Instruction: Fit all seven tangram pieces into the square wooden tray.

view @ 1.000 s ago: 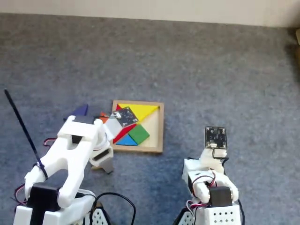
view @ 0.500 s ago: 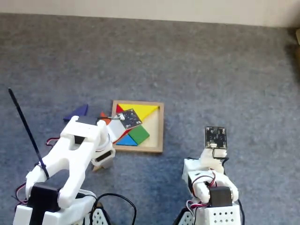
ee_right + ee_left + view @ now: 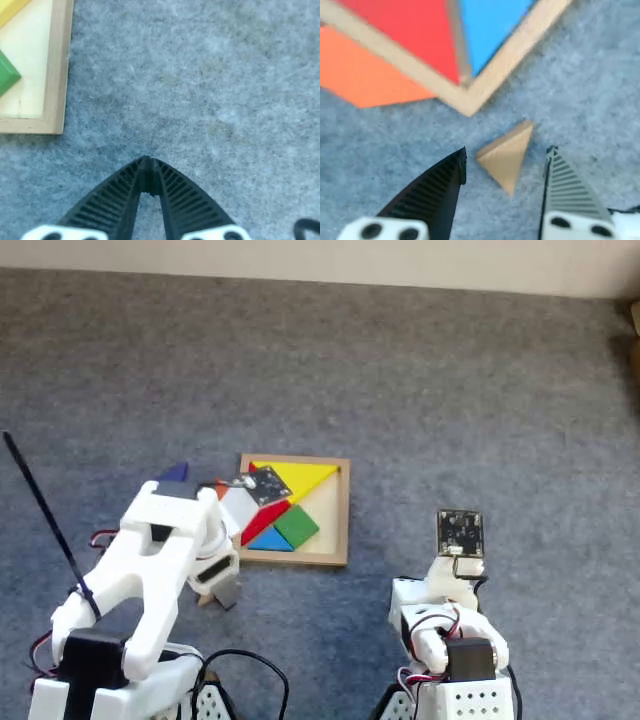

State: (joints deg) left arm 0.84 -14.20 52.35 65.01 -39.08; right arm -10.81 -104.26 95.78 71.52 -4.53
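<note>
The left gripper [image 3: 506,150] hangs wide open over the carpet [image 3: 450,390], a finger on either side of a small tan triangle [image 3: 506,159] (neither touching it), which lies just outside the tray [image 3: 470,97] corner. A red piece [image 3: 405,30] and a blue piece [image 3: 490,25] sit inside the tray. The right gripper [image 3: 149,161] is pinched closed on nothing, near the tray.

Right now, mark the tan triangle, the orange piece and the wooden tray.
tan triangle [image 3: 506,159], left wrist view, middle of its upper face.
orange piece [image 3: 367,75], left wrist view, middle of its visible face.
wooden tray [image 3: 469,97], left wrist view, corner of its rim.
</note>
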